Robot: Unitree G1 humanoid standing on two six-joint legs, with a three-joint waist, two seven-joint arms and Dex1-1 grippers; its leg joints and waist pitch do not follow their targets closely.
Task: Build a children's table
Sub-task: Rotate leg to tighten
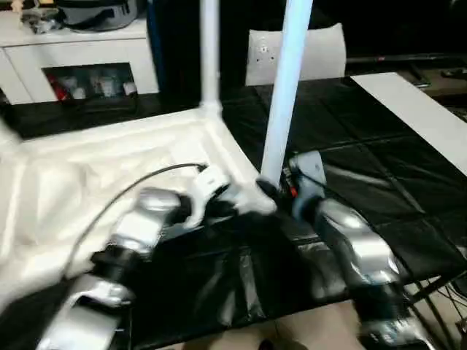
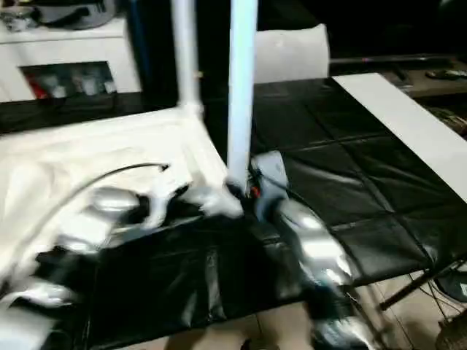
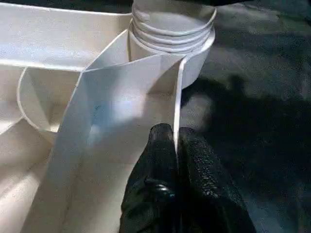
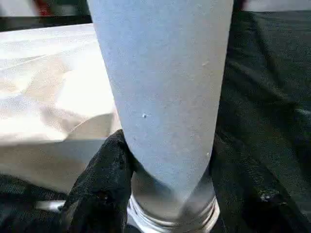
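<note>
Table top (image 1: 109, 175), white and turned underside up, lay on the black-covered surface (image 1: 379, 175), its ribs and a round corner socket (image 3: 43, 104) showing in the left wrist view. Two white legs stood upright from it: one leg (image 1: 210, 51) at the far corner, the other leg (image 1: 286, 87) at the near corner, its threaded base (image 3: 170, 29) seated in that corner's socket. The left gripper (image 3: 176, 145) had its jaws closed on a thin rib wall (image 3: 131, 92) just beside that socket. The right gripper (image 1: 276, 191) clasped the near leg low down, a black finger (image 4: 104, 179) pressed against its side. A white cabinet (image 1: 80, 58) stood beyond the surface.
</note>
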